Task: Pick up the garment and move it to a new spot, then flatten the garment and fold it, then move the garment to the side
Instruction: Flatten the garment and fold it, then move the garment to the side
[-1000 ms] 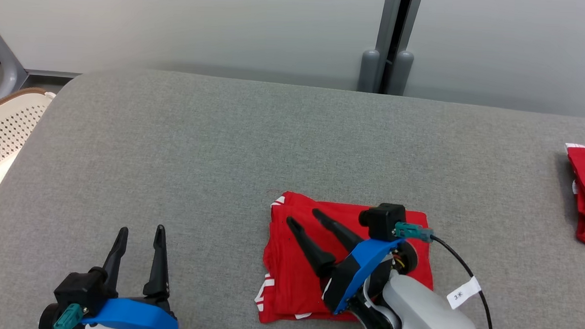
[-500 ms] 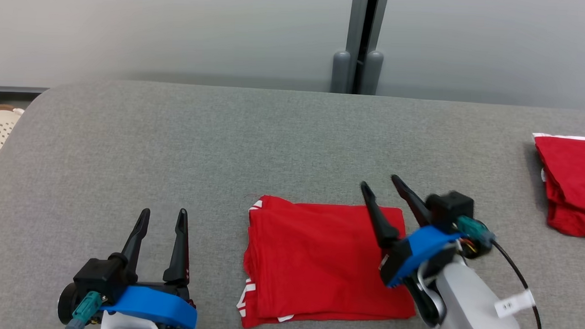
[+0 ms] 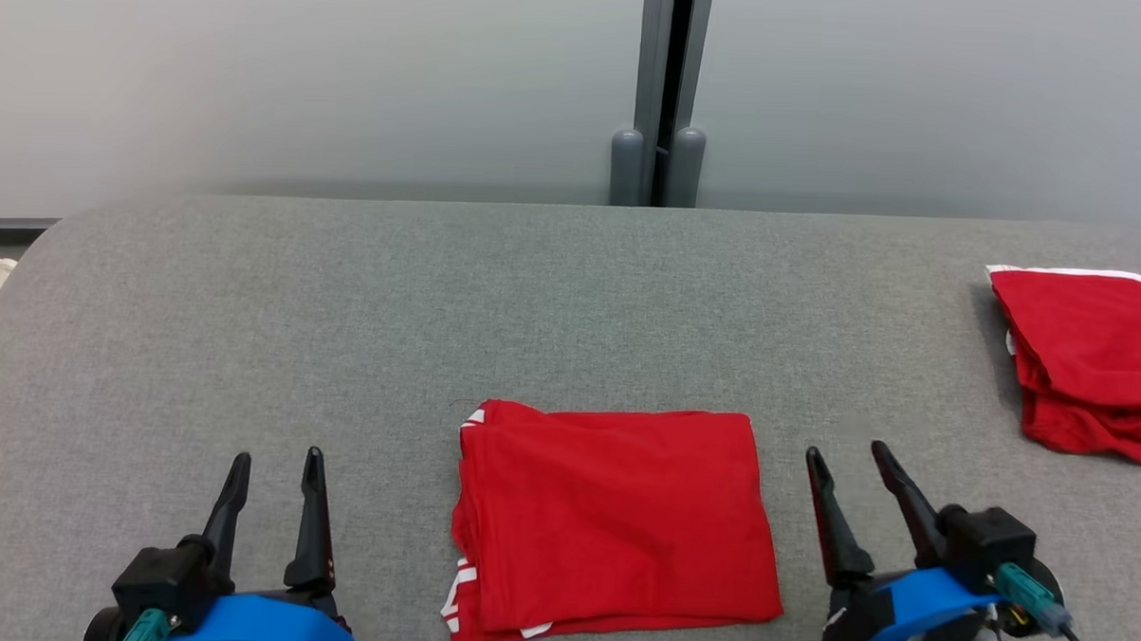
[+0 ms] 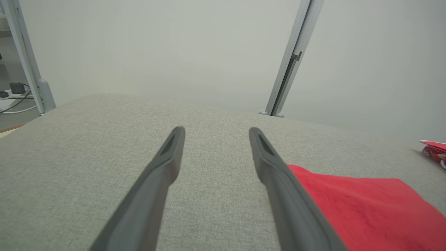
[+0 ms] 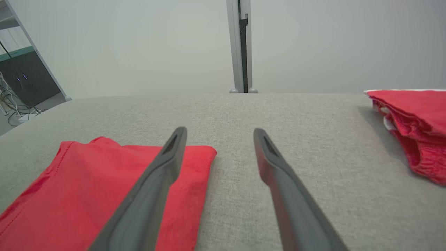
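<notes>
1. Sizing up the last step: the folded red garment (image 3: 611, 521) lies flat as a tidy rectangle by the near edge of the grey table (image 3: 343, 303), about midway along that edge. It sits between my two grippers and neither touches it.
2. The left gripper (image 3: 276, 454) sits toward the near left corner, spread wide with nothing in it, well clear of the cloth. In its wrist view a corner of the garment shows just past its right finger.
3. The right gripper (image 3: 845, 450) sits toward the near right, also spread wide and empty, just beside the garment's right edge.
4. My read is that the folding is done and only the move to the side is left. A second red pile (image 3: 1081, 367) rests at the table's right edge. That may be the drop spot, but I cannot be sure.
5. To do it well:
   - Come in low at the right edge, which looks like the closed fold.
   - Slip one finger under the whole stack and pinch every layer.
   - Support the opposite edge with the other gripper.
   - Lift only just clear and carry level, so the loose layers at the left edge don't fan open.
   - Set it down flat and let go before backing off.
6. I can read no writing anywhere. White trim (image 3: 454, 596) shows at the garment's left edge as stripes only, with no letters. The blue gripper housings look plain.
</notes>
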